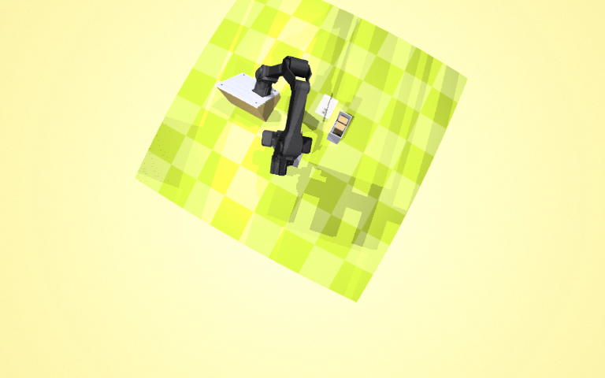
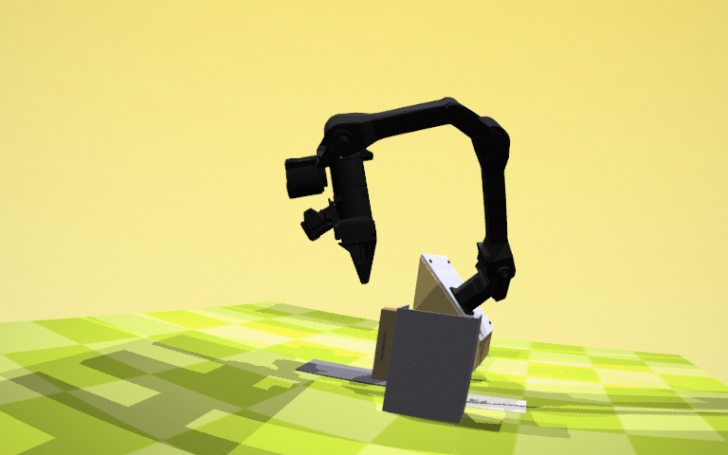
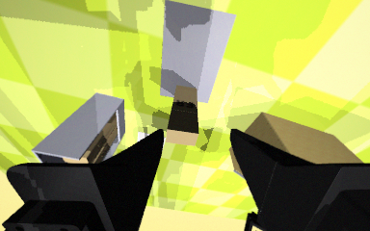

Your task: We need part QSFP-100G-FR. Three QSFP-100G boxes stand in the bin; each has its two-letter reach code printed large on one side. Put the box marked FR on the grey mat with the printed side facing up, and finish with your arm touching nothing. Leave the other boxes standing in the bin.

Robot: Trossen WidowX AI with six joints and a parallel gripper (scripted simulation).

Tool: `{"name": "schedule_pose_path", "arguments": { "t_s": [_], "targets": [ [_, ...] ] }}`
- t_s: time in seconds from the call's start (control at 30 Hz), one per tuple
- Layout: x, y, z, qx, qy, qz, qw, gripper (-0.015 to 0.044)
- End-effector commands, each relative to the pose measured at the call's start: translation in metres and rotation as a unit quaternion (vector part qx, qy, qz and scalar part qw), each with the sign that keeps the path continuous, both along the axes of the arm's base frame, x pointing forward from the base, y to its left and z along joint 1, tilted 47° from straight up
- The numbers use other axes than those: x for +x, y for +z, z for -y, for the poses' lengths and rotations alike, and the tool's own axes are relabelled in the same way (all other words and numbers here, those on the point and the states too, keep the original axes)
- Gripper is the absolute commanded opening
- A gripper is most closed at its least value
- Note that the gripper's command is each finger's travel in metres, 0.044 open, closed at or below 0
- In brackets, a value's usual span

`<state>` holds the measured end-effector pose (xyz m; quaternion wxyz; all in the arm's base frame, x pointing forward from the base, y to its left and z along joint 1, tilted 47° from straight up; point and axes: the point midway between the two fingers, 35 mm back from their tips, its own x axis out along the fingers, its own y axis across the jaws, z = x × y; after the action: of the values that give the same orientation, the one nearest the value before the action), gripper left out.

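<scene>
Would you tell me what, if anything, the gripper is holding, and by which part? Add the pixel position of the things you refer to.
Nothing is held; the gripper [image 2: 365, 282] [image 3: 197, 134] is partly open, above the standing box [image 3: 183, 119].

Top: steeply downward from far overhead, spanning the whole checkered surface [image 1: 307, 249]. Exterior: nearer, from low beside the bin [image 1: 333, 138] [image 2: 430, 364] [image 3: 79, 126], facing roughly horizontally across it. Wrist: closest, looking down past the fingertips (all three share the bin).

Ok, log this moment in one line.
claw raised, open, empty | box upright at grey mat's end | print not facing up | two boxes in bin
</scene>
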<state>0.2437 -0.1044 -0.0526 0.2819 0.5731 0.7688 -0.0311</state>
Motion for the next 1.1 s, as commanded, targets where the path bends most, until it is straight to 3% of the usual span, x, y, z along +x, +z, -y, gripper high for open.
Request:
{"name": "schedule_pose_path", "arguments": {
  "t_s": [0.0,0.53,1.07],
  "targets": [
    [0.0,0.003,-0.003,0.006,0.035,0.063,0.997,0.0236],
    [0.0,0.011,-0.01,0.027,0.165,0.287,0.943,0.0236],
    [-0.001,0.019,-0.018,0.049,0.294,0.483,0.823,0.0236]
  ]
}}
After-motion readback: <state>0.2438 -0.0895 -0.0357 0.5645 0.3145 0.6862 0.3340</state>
